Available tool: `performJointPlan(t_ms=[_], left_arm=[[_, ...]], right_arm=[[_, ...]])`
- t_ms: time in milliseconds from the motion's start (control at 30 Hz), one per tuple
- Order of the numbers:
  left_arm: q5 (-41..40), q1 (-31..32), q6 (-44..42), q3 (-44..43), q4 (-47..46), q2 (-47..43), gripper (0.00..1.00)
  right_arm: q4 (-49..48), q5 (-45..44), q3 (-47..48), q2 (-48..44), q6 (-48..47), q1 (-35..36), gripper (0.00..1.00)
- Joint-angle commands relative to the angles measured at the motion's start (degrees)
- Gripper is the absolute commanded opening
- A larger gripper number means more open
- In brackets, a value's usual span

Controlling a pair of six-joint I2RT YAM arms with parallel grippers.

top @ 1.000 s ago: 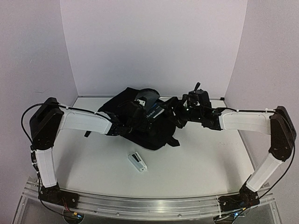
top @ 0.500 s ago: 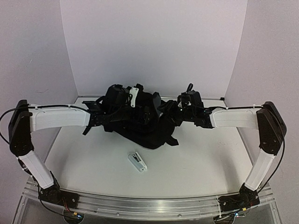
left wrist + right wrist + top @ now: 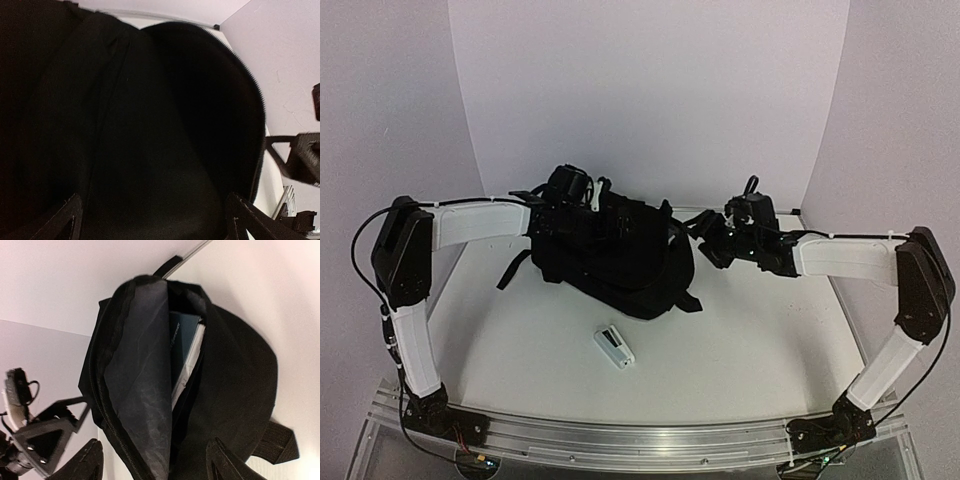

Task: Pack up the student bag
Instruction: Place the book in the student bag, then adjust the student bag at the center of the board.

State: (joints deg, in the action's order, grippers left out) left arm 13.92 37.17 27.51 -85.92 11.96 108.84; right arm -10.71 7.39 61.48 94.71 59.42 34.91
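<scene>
The black student bag (image 3: pixel 620 265) lay near the worktop's (image 3: pixel 770 330) far edge, a blue book (image 3: pixel 182 340) inside. The left end effector (image 3: pixel 154 200) hung spread over it; the right end effector (image 3: pixel 155 445) was spread facing its opening.

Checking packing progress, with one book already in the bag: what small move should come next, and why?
Probably move the right hand to the rim of the student bag's opening. The bag's mouth gapes beside the book, and that hand is open and empty.
</scene>
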Motion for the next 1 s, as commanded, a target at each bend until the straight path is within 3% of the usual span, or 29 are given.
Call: performJointPlan(t_ms=[0, 100, 233, 433, 633, 700, 833, 933, 967], left_arm=[[-0.49, 0.33, 4.81, -0.13, 0.53, -1.69, 1.0], [-2.77, -0.73, 8.18, 4.52, -0.12, -5.34, 1.0], [-5.27, -3.34, 13.71, 13.76, -1.08, -12.68, 1.0], [-1.06, -9.89, 20.86, 27.8, -5.37, -20.73, 1.0], [-0.02, -11.21, 22.01, 30.66, -6.02, -21.33, 1.0], [0.31, -11.48, 22.14, 31.06, -7.17, -20.69, 1.0], [3.41, -13.14, 21.19, 29.8, -10.07, -16.13, 1.0], [7.06, -14.06, 19.35, 27.96, -15.88, -11.63, 0.93], [8.24, -14.2, 18.83, 26.81, -17.72, -9.54, 0.9]], right_arm=[[0.89, 1.21, 0.97, -2.66, -6.14, -3.34, 0.78], [4.5, 2.9, 5.35, -0.74, -12.53, -3.7, 0.9], [10.52, 4.3, 13.25, 3.42, -20.74, -3.72, 0.98], [16.96, 0.35, 22.36, 12.6, -26.9, -3.69, 0.98], [19.87, -3.91, 28.55, 21.3, -27.16, -3.78, 0.94], [20.11, -3.42, 29.54, 23.01, -26.92, -3.81, 0.85], [20.03, 1.6, 28.63, 24.25, -26.15, -3.8, 0.34], [18.64, 4.76, 25.13, 22.48, -25.02, -3.71, 0.03], [17.64, 5.48, 23.42, 21.06, -24.67, -3.57, 0.0]])
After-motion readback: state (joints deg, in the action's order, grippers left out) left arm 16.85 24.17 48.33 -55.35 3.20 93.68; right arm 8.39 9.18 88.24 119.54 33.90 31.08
